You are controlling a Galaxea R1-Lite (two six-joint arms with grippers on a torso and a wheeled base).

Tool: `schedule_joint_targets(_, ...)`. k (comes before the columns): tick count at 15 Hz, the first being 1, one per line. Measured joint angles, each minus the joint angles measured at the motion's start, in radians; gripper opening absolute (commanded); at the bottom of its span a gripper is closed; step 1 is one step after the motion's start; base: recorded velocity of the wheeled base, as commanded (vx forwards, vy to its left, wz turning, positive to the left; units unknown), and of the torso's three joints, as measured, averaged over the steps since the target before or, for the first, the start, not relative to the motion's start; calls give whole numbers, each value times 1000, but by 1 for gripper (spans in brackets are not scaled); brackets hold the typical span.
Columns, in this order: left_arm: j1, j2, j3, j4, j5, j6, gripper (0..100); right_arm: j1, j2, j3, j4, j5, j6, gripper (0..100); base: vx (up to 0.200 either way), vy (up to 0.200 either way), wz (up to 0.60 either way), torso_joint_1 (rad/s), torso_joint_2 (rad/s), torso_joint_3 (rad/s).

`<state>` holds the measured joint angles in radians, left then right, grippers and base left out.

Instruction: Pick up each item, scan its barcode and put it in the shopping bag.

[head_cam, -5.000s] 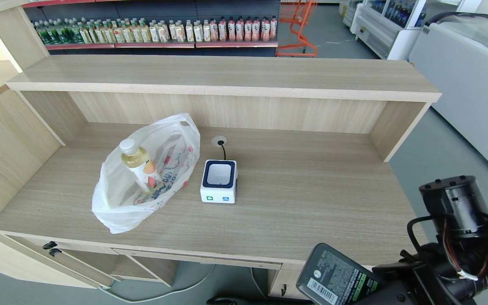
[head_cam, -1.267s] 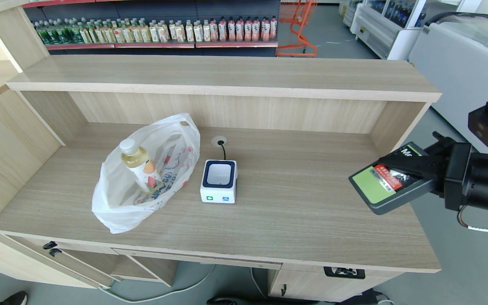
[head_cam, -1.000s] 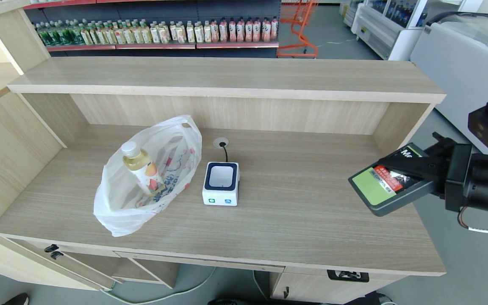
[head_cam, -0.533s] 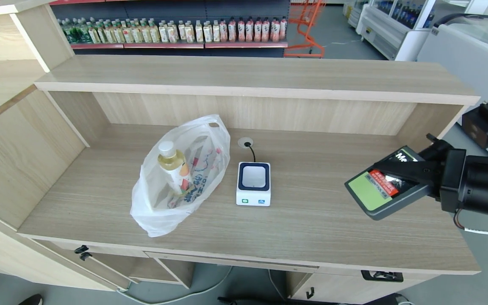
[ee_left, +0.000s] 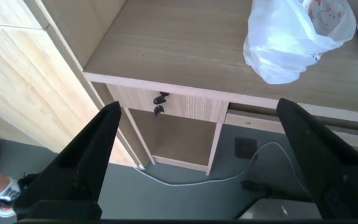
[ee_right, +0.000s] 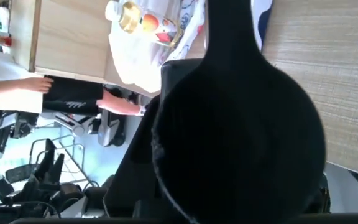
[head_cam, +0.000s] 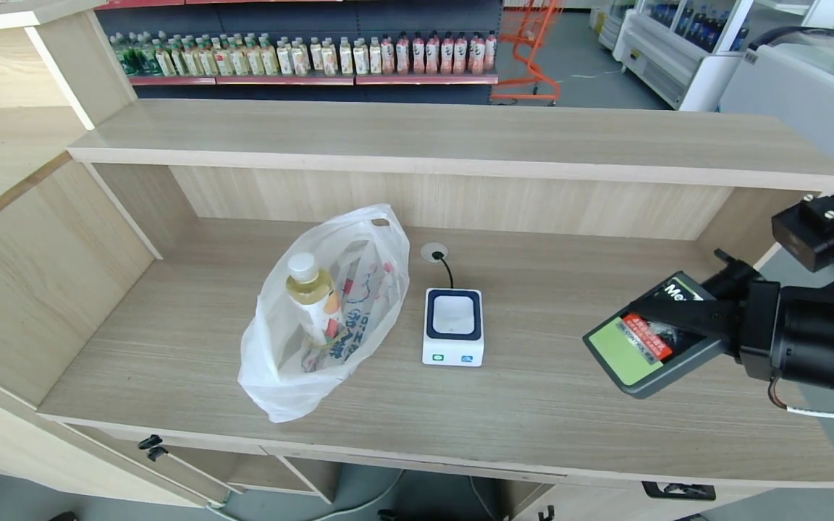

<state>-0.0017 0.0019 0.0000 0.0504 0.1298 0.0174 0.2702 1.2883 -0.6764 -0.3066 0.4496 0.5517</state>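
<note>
A dark grey box with a green and red label [head_cam: 645, 341] hangs tilted above the right end of the wooden counter [head_cam: 533, 391], with my right gripper [head_cam: 692, 318] shut on it. The white scanner [head_cam: 453, 327] with its dark-framed window stands mid-counter, left of the box. Beside it the white shopping bag [head_cam: 330, 318] lies open and holds a yellow drink bottle [head_cam: 312, 297]. The bottle [ee_right: 138, 15] also appears in the right wrist view. My left gripper [ee_left: 204, 162] is open and holds nothing, above counter height in front of the counter's front edge, with the bag [ee_left: 297, 37] beyond it.
A raised back shelf [head_cam: 453, 137] and wooden side walls close in the counter. The scanner's cable [head_cam: 446, 271] runs to a hole behind it. Drawer handles [ee_left: 160, 102] sit under the front edge. Shelves of bottles [head_cam: 316, 54] and a freezer [head_cam: 808, 87] stand beyond.
The head camera shifted, sliding the whole scene right. My right gripper lifted the box from below the counter's edge to above its right end, then moved it left toward the scanner.
</note>
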Motion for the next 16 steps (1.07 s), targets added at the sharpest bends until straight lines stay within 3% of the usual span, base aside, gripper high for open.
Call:
schedule_joint_targets(4,-1,0,0,0,0,-2,100,2,38,7,-2,-57,-180,0,150,0,0,4,2,1)
schedule_joint_targets(13,0,0,0,0,0,-2,100,186,169,-2,-13,-94,-191,0,0,0,0,0,0,0)
schedule_joint_targets(16,0,0,0,0,0,-2,100,205,237,-1,-139,-93,-194,0,0,0,0,0,0,0)
